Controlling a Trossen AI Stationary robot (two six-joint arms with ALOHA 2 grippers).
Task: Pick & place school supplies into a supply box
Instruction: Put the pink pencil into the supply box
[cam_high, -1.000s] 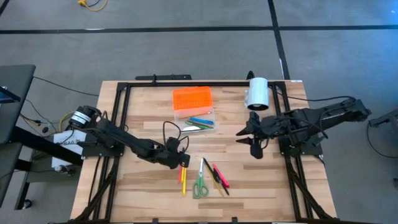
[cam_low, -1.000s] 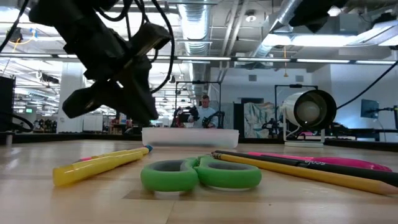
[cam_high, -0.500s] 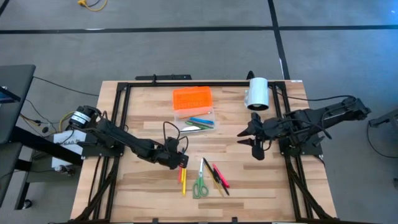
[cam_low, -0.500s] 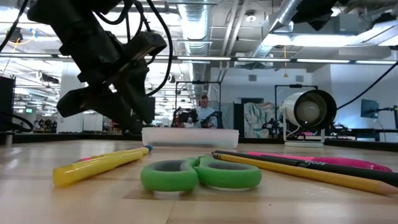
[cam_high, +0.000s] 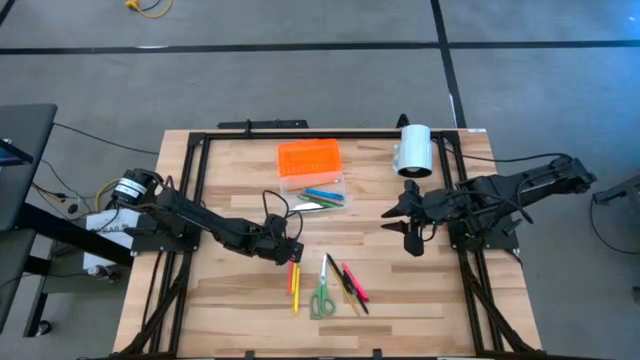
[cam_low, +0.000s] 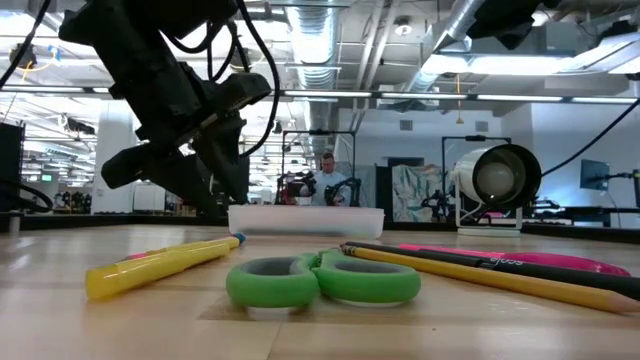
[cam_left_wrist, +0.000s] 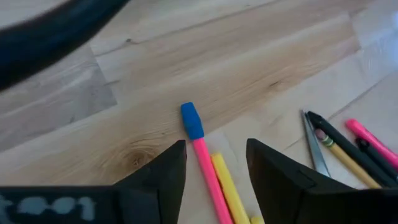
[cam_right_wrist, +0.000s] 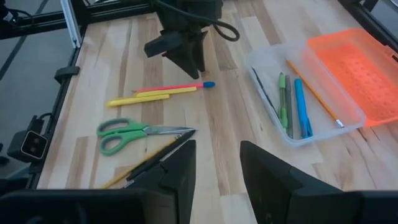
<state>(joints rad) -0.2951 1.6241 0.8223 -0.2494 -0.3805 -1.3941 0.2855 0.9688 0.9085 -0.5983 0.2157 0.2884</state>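
The wooden table (cam_high: 230, 290) held the supply box (cam_high: 318, 189) near its far side. The left gripper (cam_left_wrist: 214, 163) hung with its fingers apart, just above a pink pen (cam_left_wrist: 205, 165) lying beside a yellow one (cam_left_wrist: 231, 190). The right gripper (cam_right_wrist: 217, 163) waited off to the side, fingers apart.

Pale wooden bench (cam_high: 230, 290), dark-framed. Lying on it: clear supply box (cam_high: 313, 188), white cylinder (cam_high: 413, 150), green-handled scissors (cam_high: 321, 294), loose pens and pencils (cam_high: 295, 288).
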